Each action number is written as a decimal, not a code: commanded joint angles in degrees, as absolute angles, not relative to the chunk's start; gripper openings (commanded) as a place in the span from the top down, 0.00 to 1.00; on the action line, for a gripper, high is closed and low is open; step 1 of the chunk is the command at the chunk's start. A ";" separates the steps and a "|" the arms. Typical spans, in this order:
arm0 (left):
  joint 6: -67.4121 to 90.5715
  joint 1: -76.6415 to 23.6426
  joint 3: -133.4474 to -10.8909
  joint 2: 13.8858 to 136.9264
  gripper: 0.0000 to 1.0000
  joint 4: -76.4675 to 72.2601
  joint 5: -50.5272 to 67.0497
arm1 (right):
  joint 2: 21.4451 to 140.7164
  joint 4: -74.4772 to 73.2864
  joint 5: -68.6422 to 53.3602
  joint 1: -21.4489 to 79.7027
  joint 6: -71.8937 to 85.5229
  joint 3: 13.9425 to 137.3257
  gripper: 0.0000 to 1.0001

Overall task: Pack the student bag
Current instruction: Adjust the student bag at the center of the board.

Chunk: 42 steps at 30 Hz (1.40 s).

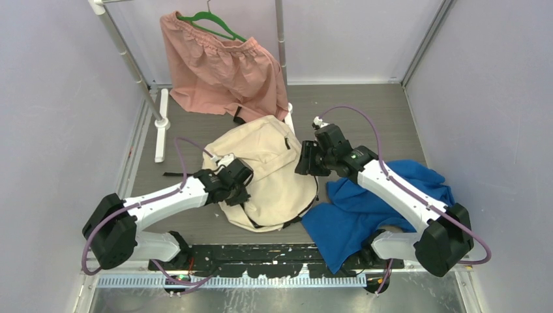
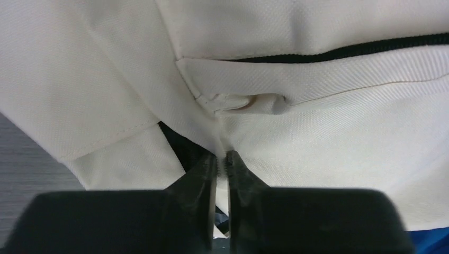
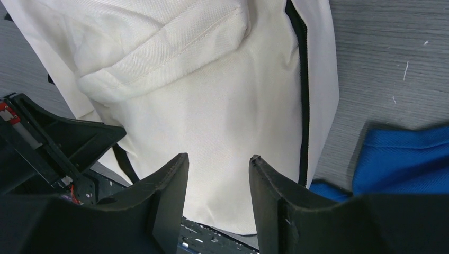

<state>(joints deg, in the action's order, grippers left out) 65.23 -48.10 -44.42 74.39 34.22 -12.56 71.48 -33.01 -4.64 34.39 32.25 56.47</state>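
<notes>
The cream student bag (image 1: 270,171) lies on the grey table between the two arms, with a black zipper along its right side. My left gripper (image 1: 240,189) is at the bag's left edge and is shut on a fold of its cream fabric (image 2: 221,143), just below a zipper end tab. The bag fills the left wrist view (image 2: 317,121). My right gripper (image 1: 304,162) hovers at the bag's right side, open and empty. In the right wrist view its fingers (image 3: 218,164) frame the bag's cream panel (image 3: 222,106), left of its black zipper (image 3: 303,95).
A blue cloth (image 1: 372,208) lies to the right of the bag, under the right arm, and shows in the right wrist view (image 3: 407,159). A pink garment (image 1: 222,65) on a green hanger (image 1: 212,23) hangs from a rack at the back. The rack's white post (image 1: 160,124) stands at the left.
</notes>
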 commanded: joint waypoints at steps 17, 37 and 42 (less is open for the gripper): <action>53.57 -38.28 -52.47 58.66 1.00 44.44 -19.70 | 68.68 -35.33 3.88 36.29 32.86 56.08 0.47; 44.32 -37.41 -62.23 64.10 0.51 45.45 -13.26 | 73.33 -30.12 -2.60 35.74 40.91 51.76 0.63; 50.43 -54.93 -64.28 66.22 0.51 46.86 -18.89 | 70.97 -27.67 -2.75 35.99 43.96 49.72 0.61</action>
<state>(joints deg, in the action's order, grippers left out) 46.24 -44.62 -61.71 65.32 46.59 -15.44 74.26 -32.23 -2.09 35.55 40.53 50.72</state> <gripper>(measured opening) 0.488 0.387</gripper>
